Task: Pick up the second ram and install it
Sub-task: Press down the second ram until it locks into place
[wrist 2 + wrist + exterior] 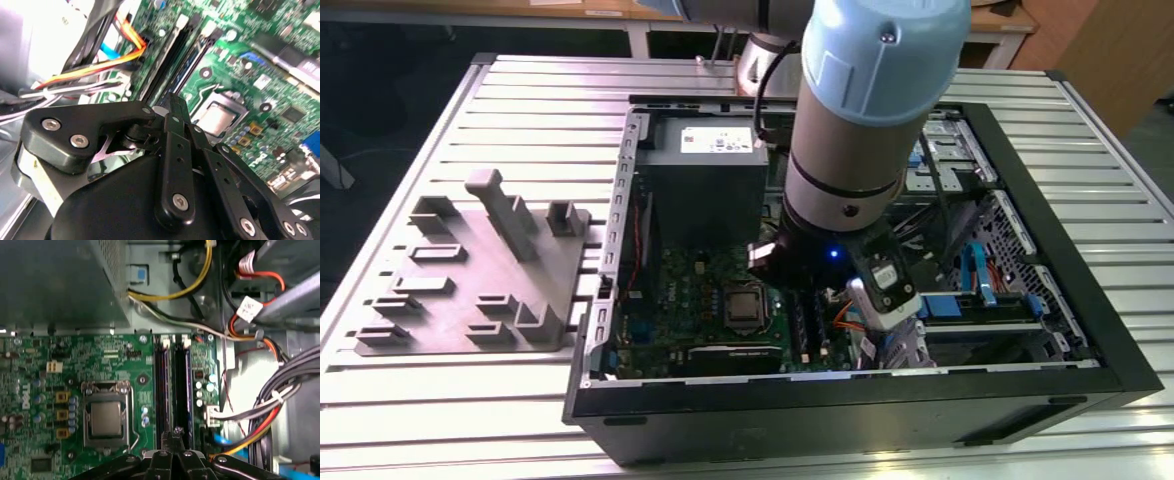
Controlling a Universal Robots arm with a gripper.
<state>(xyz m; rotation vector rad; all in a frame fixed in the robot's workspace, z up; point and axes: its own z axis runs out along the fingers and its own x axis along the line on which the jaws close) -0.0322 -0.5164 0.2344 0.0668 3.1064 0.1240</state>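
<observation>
The pincer (pixel 172 436) hangs closed, its fingertips pressed together, right over the memory slots (pixel 172 385) beside the processor socket (pixel 106 417); the second ram (pixel 162 385) seems seated there, directly beneath its tips.

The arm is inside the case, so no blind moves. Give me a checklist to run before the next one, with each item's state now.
1. Gripper lined up with the memory slots: ok, in the first wrist view it sits at the end of the two slots.
2. Second ram in the grip: no, the gripper is closed on nothing.
3. Slot latches open: cannot tell.
4. Cables off the slots: ok, they lie beside them, not across.
5. Computer case open to the arm: ok, its side is off.
6. Grey tray out of the way: ok, it rests on the table apart from the case.
</observation>
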